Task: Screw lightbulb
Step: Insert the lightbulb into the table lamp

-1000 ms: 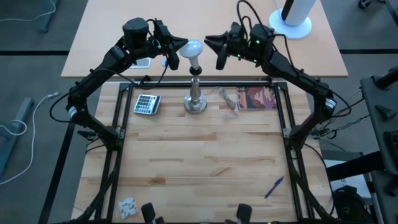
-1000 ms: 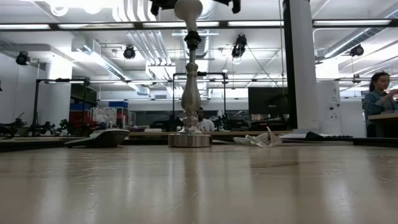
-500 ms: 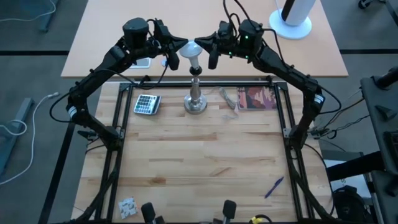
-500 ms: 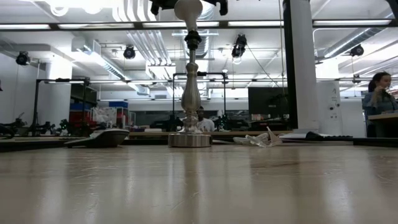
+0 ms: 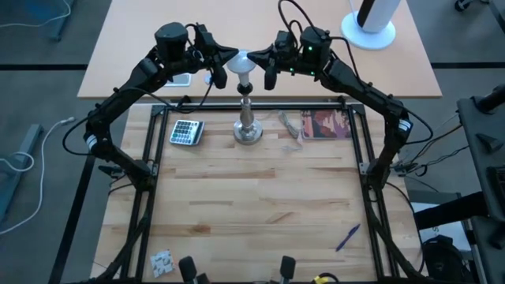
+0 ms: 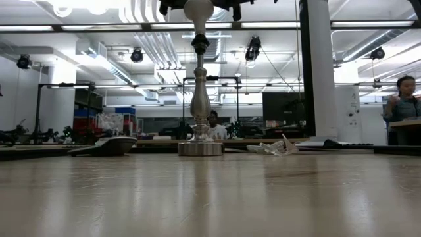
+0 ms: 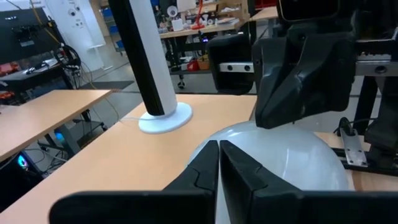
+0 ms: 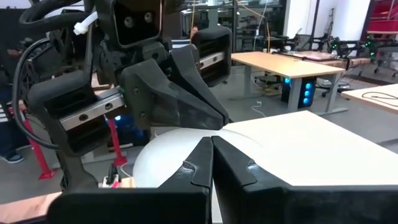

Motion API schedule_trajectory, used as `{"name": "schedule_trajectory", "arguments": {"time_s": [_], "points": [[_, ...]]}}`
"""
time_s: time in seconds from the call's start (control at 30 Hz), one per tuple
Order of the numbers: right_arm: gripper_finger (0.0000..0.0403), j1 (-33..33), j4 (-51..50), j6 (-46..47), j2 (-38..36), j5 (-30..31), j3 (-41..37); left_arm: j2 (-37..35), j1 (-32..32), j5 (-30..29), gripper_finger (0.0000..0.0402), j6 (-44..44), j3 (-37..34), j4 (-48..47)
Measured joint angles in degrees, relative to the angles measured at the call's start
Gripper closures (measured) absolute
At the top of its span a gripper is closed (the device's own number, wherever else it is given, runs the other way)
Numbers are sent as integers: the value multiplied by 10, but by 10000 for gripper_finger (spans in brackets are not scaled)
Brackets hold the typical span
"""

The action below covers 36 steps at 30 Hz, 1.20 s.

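Atop the stand [image 5: 248, 126], I'm flanking the lightbulb [image 5: 244, 63] with both the left gripper [image 5: 222, 68] and right gripper [image 5: 264, 66] (seated, tightening probably remaining).

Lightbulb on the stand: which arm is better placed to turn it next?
Right, narrowly. The left gripper and right gripper flank the lightbulb, fingers shut; the left wrist view shows the right's fingers reaching over its dome. Either must open first.
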Motion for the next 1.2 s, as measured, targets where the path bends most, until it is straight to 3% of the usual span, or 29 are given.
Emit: {"name": "schedule_trajectory", "arguments": {"time_s": [1.2], "points": [[403,7,-18,-5,-1,0,-2,-11,1,-36,396,-2,2,-3]]}}
